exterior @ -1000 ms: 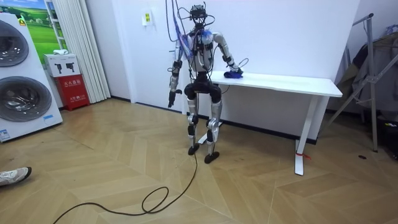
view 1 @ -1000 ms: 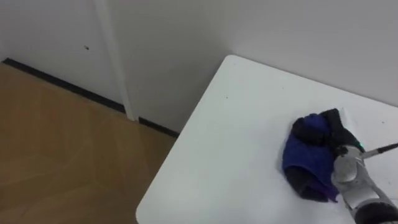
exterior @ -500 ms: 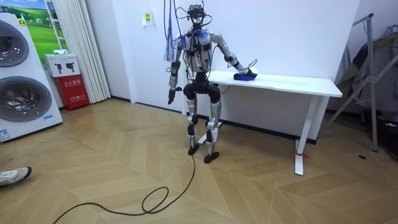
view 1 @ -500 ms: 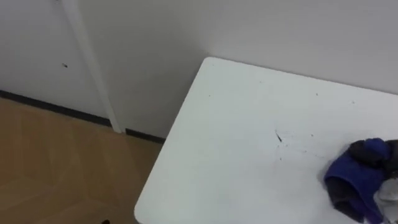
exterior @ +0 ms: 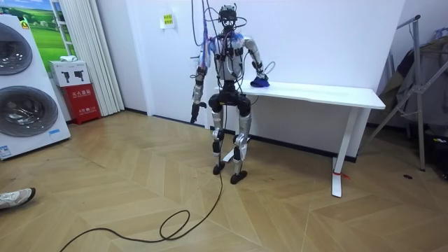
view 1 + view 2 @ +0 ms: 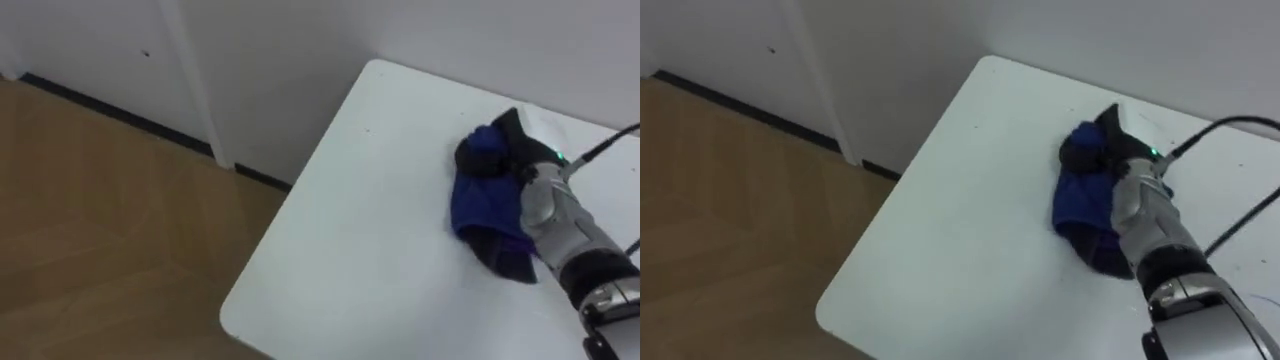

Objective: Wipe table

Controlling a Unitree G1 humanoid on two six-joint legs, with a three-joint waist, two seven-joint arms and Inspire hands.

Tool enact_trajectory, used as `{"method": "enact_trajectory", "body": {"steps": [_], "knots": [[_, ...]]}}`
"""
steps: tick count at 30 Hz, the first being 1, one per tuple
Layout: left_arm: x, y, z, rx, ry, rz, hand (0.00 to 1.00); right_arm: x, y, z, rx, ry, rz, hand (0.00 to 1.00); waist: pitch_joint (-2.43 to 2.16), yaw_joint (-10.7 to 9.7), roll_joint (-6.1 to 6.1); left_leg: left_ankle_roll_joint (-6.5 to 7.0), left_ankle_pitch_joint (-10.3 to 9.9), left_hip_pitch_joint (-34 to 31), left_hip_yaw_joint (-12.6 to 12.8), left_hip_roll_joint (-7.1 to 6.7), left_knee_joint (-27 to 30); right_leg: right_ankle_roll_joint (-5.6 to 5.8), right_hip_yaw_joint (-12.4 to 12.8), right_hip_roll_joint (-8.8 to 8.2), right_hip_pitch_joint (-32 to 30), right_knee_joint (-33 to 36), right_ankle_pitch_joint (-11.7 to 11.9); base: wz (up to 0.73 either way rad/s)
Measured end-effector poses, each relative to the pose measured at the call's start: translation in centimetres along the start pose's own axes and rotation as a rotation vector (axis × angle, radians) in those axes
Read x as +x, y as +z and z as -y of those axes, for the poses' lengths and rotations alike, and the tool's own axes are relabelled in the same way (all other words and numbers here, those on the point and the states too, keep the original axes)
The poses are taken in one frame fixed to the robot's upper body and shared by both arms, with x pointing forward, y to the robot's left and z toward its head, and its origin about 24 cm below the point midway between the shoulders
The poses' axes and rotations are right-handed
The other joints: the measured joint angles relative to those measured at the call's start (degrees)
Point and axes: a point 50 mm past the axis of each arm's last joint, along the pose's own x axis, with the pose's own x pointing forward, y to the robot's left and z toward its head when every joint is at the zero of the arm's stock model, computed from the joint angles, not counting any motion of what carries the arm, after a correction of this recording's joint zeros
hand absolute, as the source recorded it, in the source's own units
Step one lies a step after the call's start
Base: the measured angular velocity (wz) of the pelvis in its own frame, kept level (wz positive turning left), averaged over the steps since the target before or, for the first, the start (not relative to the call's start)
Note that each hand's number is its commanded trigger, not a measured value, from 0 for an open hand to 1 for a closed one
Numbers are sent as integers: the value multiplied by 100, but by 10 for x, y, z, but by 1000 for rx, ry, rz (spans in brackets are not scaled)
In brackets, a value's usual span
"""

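Observation:
A crumpled blue and black cloth [image 6: 478, 196] [image 6: 1078, 196] lies on the white table [image 6: 380, 250] [image 6: 960, 240], close to its left end and back corner. My right hand [image 6: 543, 196] [image 6: 1137, 203] rests on the cloth's right side, wrist coming in from the lower right. In the room view I stand at the table's [image 5: 322, 92] left end, right arm stretched to the cloth [image 5: 260, 82]. My left hand [image 5: 192, 114] hangs by my side.
The table's left edge [image 6: 285, 235] drops off to wooden floor [image 6: 100, 220]. A white wall with a dark baseboard [image 6: 120, 115] runs behind. In the room view, washing machines [image 5: 24, 91] and a red box [image 5: 77, 94] stand at the left, a rack [image 5: 420, 84] at the right.
My right hand slid the cloth rightward along the table half a second ago, then back toward the left corner. The head camera swung along with it.

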Motion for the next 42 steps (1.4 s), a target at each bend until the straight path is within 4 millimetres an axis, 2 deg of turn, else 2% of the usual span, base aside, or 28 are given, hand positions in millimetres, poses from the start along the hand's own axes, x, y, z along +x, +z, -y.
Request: {"method": "enact_trajectory", "body": {"steps": [1, 3, 4, 5, 9, 11, 14, 16, 17, 18, 19, 21, 22, 23, 24, 28, 29, 30, 31, 32, 33, 34, 36, 37, 38, 39, 40, 42], "knots": [[0, 1, -2, -1, 5, 2, 0, -2, -5, -1, 17, -5, -9, 100, -5, -43, -19, 11, -7, 13, 24, -2, 0, 10, -9, 0, 28, -1, -6, 24], [0, 1, -7, -27, 28, 15, 0, -14, -30, -5, 78, -37, -76, 100, -60, -204, -54, 76, -50, 46, 50, -22, 21, 19, -18, 30, 116, -14, -11, 17], [0, 1, -8, -31, 35, 22, 0, -18, -37, -5, 100, -47, -99, 100, -60, -270, -36, 95, -64, 74, 84, -23, 14, 19, -4, 26, 147, -17, -11, 15], [0, 2, -10, -37, 50, 25, 0, -27, -54, -7, 142, -66, -155, 100, -115, -350, -27, 136, -92, 121, 178, -17, 1, 24, 7, 12, 169, -4, -14, 0], [0, -1, -18, -73, 99, 16, 0, -54, -102, -6, 182, -122, -322, 100, -157, -618, -36, 229, -216, 260, 229, -34, 73, 75, -36, -18, 362, 0, -8, -11], [0, -1, -18, -77, 105, 15, 0, -63, -117, -4, 180, -137, -372, 100, -171, -613, -13, 244, -286, 298, 273, -26, 161, 106, -14, -16, 413, -4, 5, -24], [1, 3, -16, -81, 101, 25, 0, -60, -114, -4, 185, -138, -383, 100, -173, -589, 18, 248, -332, 378, 428, 7, 211, 115, 122, -22, 445, 2, 6, -32], [1, 6, -9, -72, 84, 32, 0, -47, -100, -2, 174, -129, -378, 100, -172, -419, 84, 238, -345, 384, 540, 20, 216, 135, 330, -17, 372, 15, -5, -68], [2, 9, -3, -61, 65, 37, 0, -34, -81, -2, 176, -108, -350, 100, -158, -252, 164, 241, -339, 376, 542, 33, 209, 107, 498, 29, 257, 35, 40, -116], [2, 8, 3, -51, 48, 29, 0, -21, -54, -5, 156, -67, -284, 100, -143, -84, 233, 240, -337, 374, 527, 65, 204, 48, 613, 100, 186, 37, 137, -125], [2, 6, 4, -50, 40, 23, 0, -14, -35, -9, 127, -34, -223, 100, -123, -37, 266, 229, -332, 361, 515, 88, 206, 20, 609, 125, 138, 38, 171, -109], [3, 8, 4, -44, 24, 11, 0, -1, 38, -22, 16, 64, 34, 100, -94, 63, 256, 171, -281, 252, 313, 102, 192, -76, 509, 203, -25, 17, 239, -45], [3, 9, 5, -43, 19, 13, 0, 0, 55, -24, -8, 79, 92, 100, -90, 82, 250, 147, -255, 229, 304, 99, 172, -99, 473, 205, -54, 14, 233, 7], [4, 15, 7, -31, 6, 31, 0, 3, 83, -25, -38, 96, 181, 100, -67, 142, 235, 118, -198, 238, 292, 96, 117, -140, 443, 195, -66, 4, 212, 33], [5, 22, 8, -16, -2, 55, 0, 5, 101, -23, -49, 99, 235, 100, -42, 220, 205, 112, -142, 281, 230, 92, 65, -160, 407, 201, -63, -13, 171, 44], [3, 15, 11, -23, -16, 38, 0, 7, 118, -16, -79, 82, 304, 100, -33, 503, 37, 71, -64, 289, -14, 9, -50, -184, 201, 171, -28, -10, 42, 40], [1, 7, 12, -28, -19, 20, 0, 8, 110, -17, -92, 93, 287, 100, -15, 484, -22, 73, -64, 296, -45, 0, -59, -171, 80, 152, 69, -33, 11, 61], [0, 4, 13, -28, -22, 6, 0, 8, 91, -19, -121, 109, 232, 100, -5, 411, -72, 76, -64, 296, -26, -5, -43, -132, -79, 114, 141, -53, -21, 78], [0, 2, 13, -28, -23, 2, 0, 8, 78, -20, -133, 118, 195, 100, -14, 357, -95, 80, -67, 296, 16, -13, -42, -106, -120, 97, 182, -58, -36, 94], [0, 2, 13, -27, -21, 0, 0, 3, 46, -24, -149, 138, 108, 100, -3, 317, -119, 110, -85, 325, 163, -13, -34, -58, -121, 63, 262, -25, -66, 68], [-1, -3, 13, -27, -21, -13, 0, -6, 21, -30, -61, 124, 52, 100, -5, 286, -106, 163, -118, 407, 275, -2, -25, -6, -94, 28, 298, 127, -104, 47], [-1, -5, 12, -28, -20, -21, 0, -10, 13, -31, -37, 116, 36, 100, 9, 232, -80, 196, -143, 445, 345, 4, 7, 28, -102, 0, 298, 257, -140, 20], [-1, -10, 6, -38, 0, -34, 0, -27, -26, -36, 90, 61, -75, 100, 9, -5, 12, 280, -357, 561, 613, 103, 160, 186, -63, -171, 82, 1154, -304, 13], [-1, -11, 3, -46, 11, -32, 0, -33, -36, -37, 130, 42, -111, 100, 7, -48, 16, 295, -416, 579, 623, 129, 229, 226, -42, -244, -18, 1476, -339, 0], [-1, -13, -5, -64, 39, -35, 0, -43, -55, -37, 162, 6, -170, 100, -10, -204, -4, 334, -536, 584, 642, 140, 347, 329, -49, -414, -180, 1975, -414, -17], [-1, -14, -13, -73, 66, -35, 0, -52, -75, -33, 170, -30, -233, 100, -36, -311, 8, 373, -711, 525, 815, 188, 594, 391, -31, -720, -352, 2403, -503, -20], [-1, -14, -17, -76, 80, -33, 0, -57, -86, -29, 174, -51, -268, 100, -53, -376, 37, 378, -817, 482, 871, 236, 756, 429, -10, -888, -463, 2585, -571, -23], [-1, -13, -34, -41, 138, -16, 0, -85, -127, -24, 181, -104, -409, 100, -150, -553, 160, 343, -1107, 425, 944, 515, 1207, 462, 69, -1408, -586, 2581, -586, -13]]}}
